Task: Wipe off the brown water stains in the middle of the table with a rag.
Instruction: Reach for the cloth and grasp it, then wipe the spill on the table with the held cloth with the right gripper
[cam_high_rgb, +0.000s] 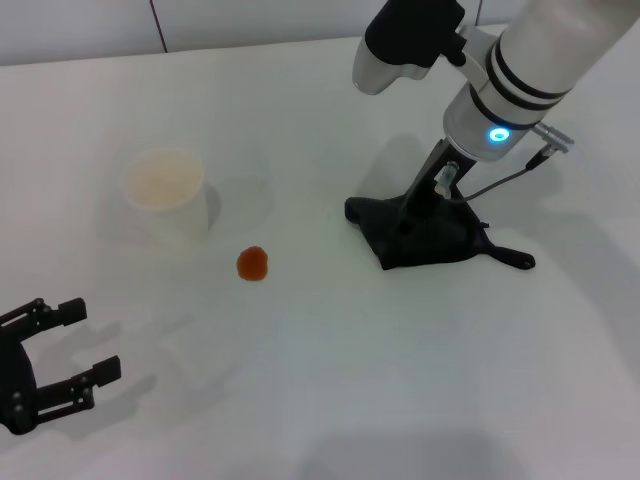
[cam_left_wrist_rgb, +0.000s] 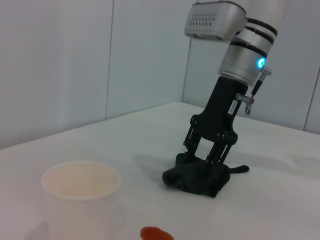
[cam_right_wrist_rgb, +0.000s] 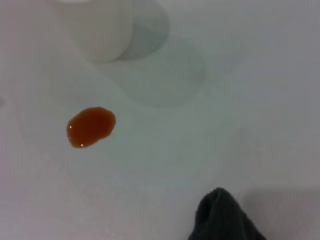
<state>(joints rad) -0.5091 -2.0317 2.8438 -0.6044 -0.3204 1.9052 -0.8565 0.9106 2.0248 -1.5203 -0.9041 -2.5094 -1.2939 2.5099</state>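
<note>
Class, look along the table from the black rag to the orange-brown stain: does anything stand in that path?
Nothing visible does. Bare table lies between the rag under the right gripper and the stain; the paper cup stands beyond it.

A lab-like test room – bare white table (cam_high_rgb: 330, 380), plain panelled walls (cam_left_wrist_rgb: 75, 60).

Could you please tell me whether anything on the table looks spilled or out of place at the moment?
Yes: a small orange-brown water stain sits on the white table, just beside the paper cup, not yet wiped. The black rag lies crumpled well apart from it, under the right gripper. The left gripper hangs open over the table's left side.
</note>
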